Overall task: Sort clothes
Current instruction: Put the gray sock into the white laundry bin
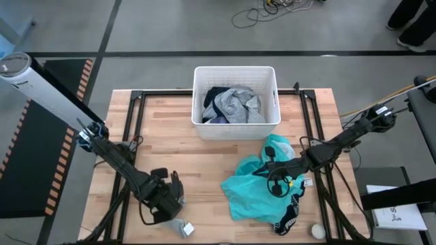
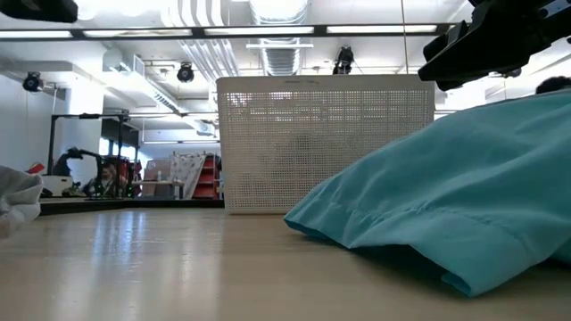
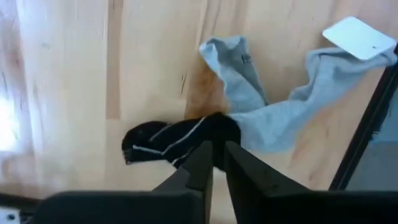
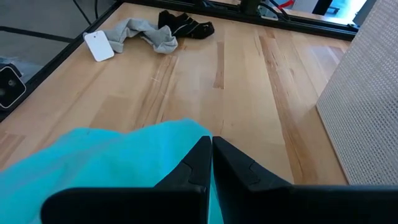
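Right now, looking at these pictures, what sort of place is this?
Probably a robotics lab or workshop, set up for a laundry-sorting trial. A wooden table on a black metal frame stands on a bare concrete floor with loose cables; the low view shows exposed ceiling ducts and strip lights.

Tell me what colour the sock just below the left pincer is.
Black sock with thin white stripes, clearest in the left wrist view.

Matt knit socks [image 3: 249,118], smooth teal cloth [image 1: 255,187], perforated plastic basket [image 1: 235,126], satin-sheened wood table [image 4: 249,93].
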You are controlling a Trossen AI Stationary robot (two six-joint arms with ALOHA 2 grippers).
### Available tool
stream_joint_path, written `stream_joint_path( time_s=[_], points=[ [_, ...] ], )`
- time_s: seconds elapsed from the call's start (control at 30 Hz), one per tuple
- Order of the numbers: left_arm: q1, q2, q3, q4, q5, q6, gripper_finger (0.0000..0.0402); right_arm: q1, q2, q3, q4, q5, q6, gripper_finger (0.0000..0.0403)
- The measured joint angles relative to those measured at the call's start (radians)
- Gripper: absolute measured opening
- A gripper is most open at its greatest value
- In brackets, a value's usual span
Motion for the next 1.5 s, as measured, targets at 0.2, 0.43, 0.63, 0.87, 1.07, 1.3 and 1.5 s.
stream_joint_path(
  time_s=[0.2, 0.43, 0.63, 0.87, 1.07, 1.3, 1.5],
  points=[
    [0.019, 0.0, -0.118, 0.199, -0.006, -0.052, 0.0102, 0.0, 0.0, 0.0, 0.0, 0.0, 0.0, 0.0],
    [0.042, 0.0, -0.288, 0.495, 0.039, -0.075, 0.0203, 0.0, 0.0, 0.0, 0.0, 0.0, 0.0, 0.0],
    [0.074, 0.0, -0.393, 0.582, 0.022, -0.079, 0.0262, 0.0, 0.0, 0.0, 0.0, 0.0, 0.0, 0.0],
    [0.108, 0.007, -0.448, 0.654, 0.042, -0.084, 0.0237, 0.0, 0.0, 0.0, -0.001, 0.0, 0.0, 0.0],
    [0.131, 0.007, -0.435, 0.627, 0.037, -0.074, 0.0107, 0.0, 0.0, 0.0, 0.0, 0.0, 0.0, 0.0],
    [0.167, -0.001, -0.342, 0.566, -0.004, -0.015, 0.0013, 0.0, 0.0, 0.0, -0.001, 0.0, 0.0, 0.0],
    [0.2, -0.003, -0.117, 0.356, -0.169, 0.068, 0.0003, 0.0, 0.0, 0.0, -0.001, 0.0, 0.0, 0.0]
  ],
)
